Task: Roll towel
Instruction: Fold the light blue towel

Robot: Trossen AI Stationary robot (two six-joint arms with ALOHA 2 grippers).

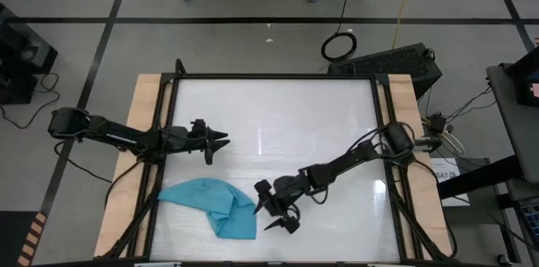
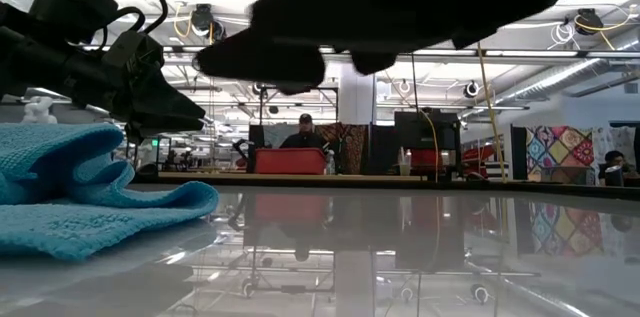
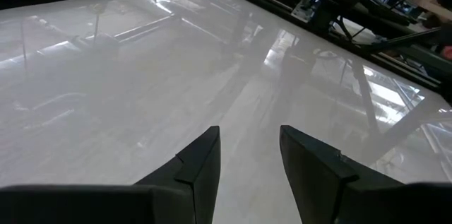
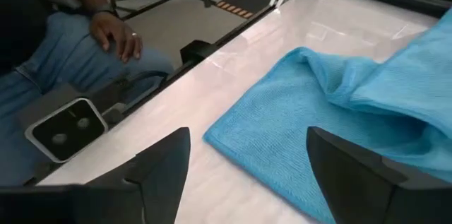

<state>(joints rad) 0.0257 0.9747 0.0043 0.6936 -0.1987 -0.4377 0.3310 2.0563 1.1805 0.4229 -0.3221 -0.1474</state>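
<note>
The teal-blue towel lies loosely bunched on the table's near left part, one part folded over itself. It also shows in the low view and the right wrist view. My right gripper is open just right of the towel, and its fingers point at the towel's near right corner without touching it. My left gripper is open and empty above the bare table, farther back than the towel, pointing toward the table's right edge; its fingers show in the left wrist view.
The white tabletop has a dark frame with wooden strips at both sides. A person's hand and lap show beyond the table's near edge, next to a small camera box.
</note>
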